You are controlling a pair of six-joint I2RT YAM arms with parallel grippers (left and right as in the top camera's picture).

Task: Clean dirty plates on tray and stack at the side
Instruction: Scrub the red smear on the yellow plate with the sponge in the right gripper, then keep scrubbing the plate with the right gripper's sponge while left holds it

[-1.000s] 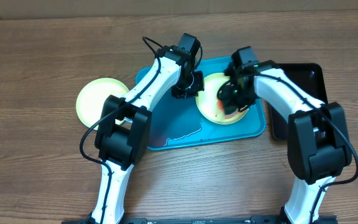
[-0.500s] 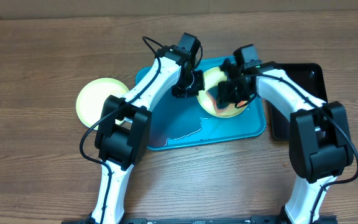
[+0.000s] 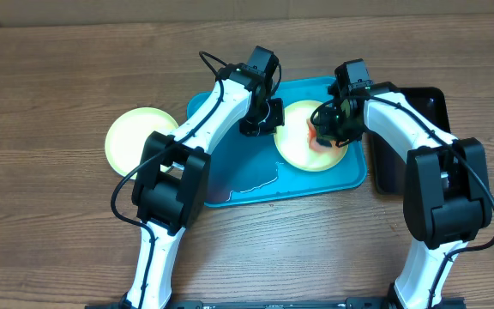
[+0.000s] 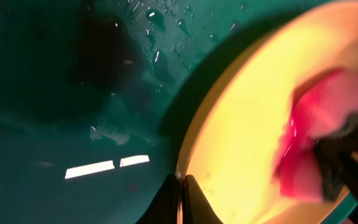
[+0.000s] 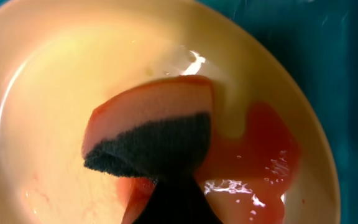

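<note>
Well, with the left gripper [image 4: 179, 186] pinching the plate [image 3: 294, 153] by its rim on the tray [image 3: 230, 176], the right gripper [image 5: 166, 198], clamped on the sponge [image 5: 151, 134], should press flat through that red puddle [image 5: 269, 148].

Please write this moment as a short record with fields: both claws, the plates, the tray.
left claw: shut on the rim of the dirty plate
right claw: shut on the sponge, pressed on that plate
sauce: red smear beside the sponge
tray: blue, under the dirty plate
second plate: yellow, on the table beside the tray
</note>
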